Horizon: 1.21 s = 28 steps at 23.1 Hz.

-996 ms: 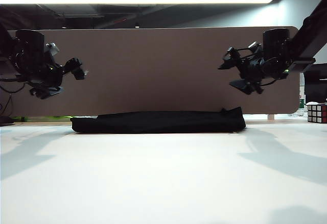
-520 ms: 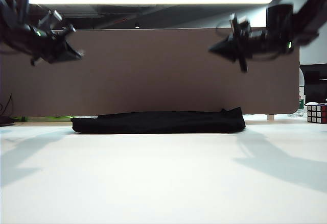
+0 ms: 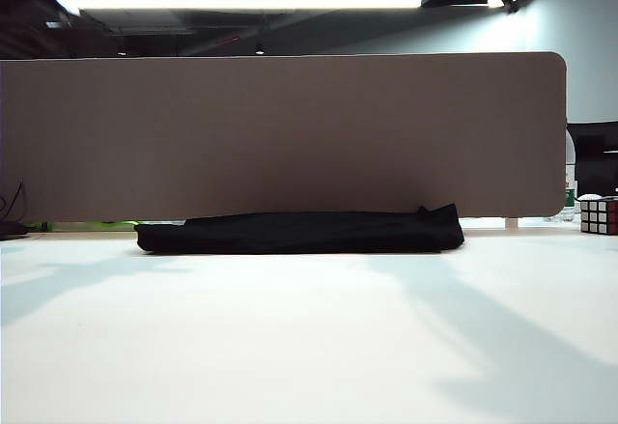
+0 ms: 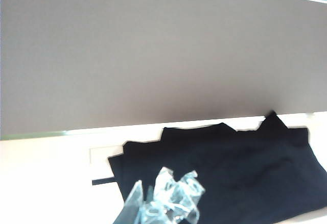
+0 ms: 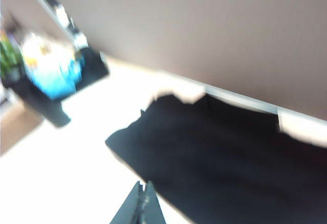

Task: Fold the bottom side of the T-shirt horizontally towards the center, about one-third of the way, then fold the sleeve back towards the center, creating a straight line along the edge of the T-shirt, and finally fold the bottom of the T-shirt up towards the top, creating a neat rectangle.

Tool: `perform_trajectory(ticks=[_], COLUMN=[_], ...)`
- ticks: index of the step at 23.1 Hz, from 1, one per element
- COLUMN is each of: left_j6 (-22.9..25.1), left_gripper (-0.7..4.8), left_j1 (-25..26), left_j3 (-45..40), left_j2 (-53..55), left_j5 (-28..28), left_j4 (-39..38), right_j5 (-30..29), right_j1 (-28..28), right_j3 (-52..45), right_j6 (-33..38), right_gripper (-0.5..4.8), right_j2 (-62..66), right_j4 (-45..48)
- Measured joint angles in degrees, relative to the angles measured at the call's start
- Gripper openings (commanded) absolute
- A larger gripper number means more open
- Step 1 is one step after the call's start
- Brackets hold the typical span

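Both arms gone up to top edge of exterior view since a second ago. T-shirt (image 3: 299, 232) folded, far on table (image 3: 309, 347) against divider (image 3: 280, 134). Left pincer (image 4: 163, 203), right pincer (image 5: 142, 206) together, empty, above shirt. Judgement: folds done; retreat clear of cloth. Wrist views show rectangle's top; exterior only edge, plus cube (image 3: 599, 214).

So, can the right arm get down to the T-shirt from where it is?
Probably yes. The right gripper hangs above the folded T-shirt, jaws shut, nothing between them; the divider panel stands behind the shirt.
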Motion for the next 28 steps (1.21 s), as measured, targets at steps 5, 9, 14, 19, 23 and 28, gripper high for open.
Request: perform_trajectory(ticks=[5, 9, 14, 19, 23, 28], left_j6=[0.68, 0.61, -1.7, -1.84, -1.7, -1.75], left_gripper=[-0.06, -0.06, -0.06, -0.06, -0.06, -0.06], left_j1=[-0.74, -1.05, -2.78, -8.09, -11.06, -12.41], left_j3=[-14.08, -24.7, -32.11, -39.28, -44.52, -48.68], left_j2=[-15.54, -30.29, -40.89, -51.3, -59.74, -71.49], left_j5=[-3.28, -6.62, -8.85, -13.92, -16.17, -20.06], left_j4=[0.74, 0.76, 0.92, -2.75, -4.5, -11.17], right_j5=[0.42, 1.73, 4.39, 7.89, 12.2, 17.09], right_j1=[0.11, 0.22, 0.2, 0.42, 0.46, 0.81], right_j3=[-9.68, -26.77, -50.95, -72.7, -82.16, -92.48], right_j6=[-6.99, -7.02, -1.33, 4.09, 4.85, 4.98], right_gripper=[-0.06, -0.06, -0.06, -0.06, -0.06, -0.06], right_j2=[-8.96, -21.33, -35.76, -48.06, -53.86, -61.53], right_j4=[-8.11, -2.34, 11.76, 23.87, 27.63, 29.66])
